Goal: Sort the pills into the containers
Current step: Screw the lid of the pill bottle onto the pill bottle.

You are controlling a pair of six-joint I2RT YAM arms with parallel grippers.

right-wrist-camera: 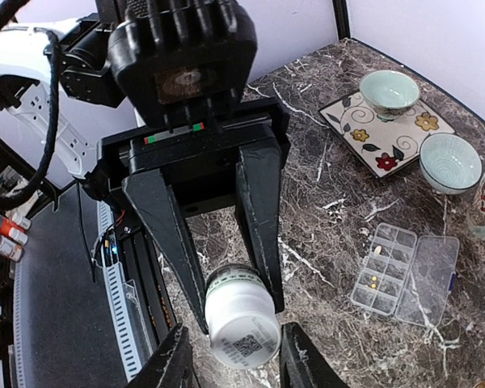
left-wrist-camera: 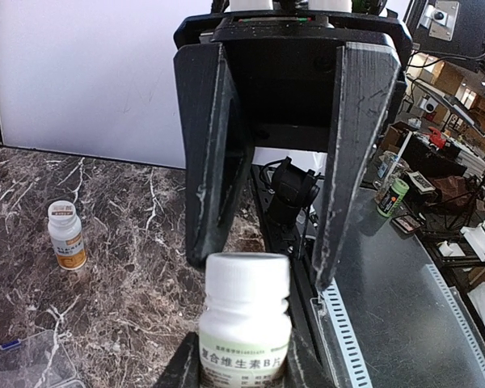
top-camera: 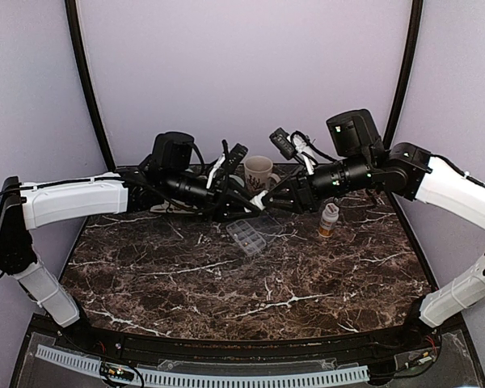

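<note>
A white pill bottle (left-wrist-camera: 244, 323) with a green-edged label is held in the air at the back of the table, and my left gripper (left-wrist-camera: 242, 364) is shut on its body. My right gripper (right-wrist-camera: 234, 356) faces it from the other side. Its fingers (left-wrist-camera: 339, 162) stand on either side of the white cap end (right-wrist-camera: 242, 323), open, with small gaps showing. In the top view the two grippers meet near the mug, left gripper (top-camera: 236, 205) against right gripper (top-camera: 279, 198). The clear organiser box (right-wrist-camera: 388, 267) lies open on the marble with a few pills (right-wrist-camera: 373, 280) in its compartments. It also shows as the clear box (top-camera: 246, 237) in the top view.
An amber bottle (top-camera: 329, 220) with a white cap stands to the right of the organiser. A patterned mug (top-camera: 259, 171) stands at the back. Two pale green bowls (right-wrist-camera: 389, 89) (right-wrist-camera: 451, 162) sit by a flowered tile (right-wrist-camera: 347, 121). The table's near edge carries a slotted rail (left-wrist-camera: 461, 307).
</note>
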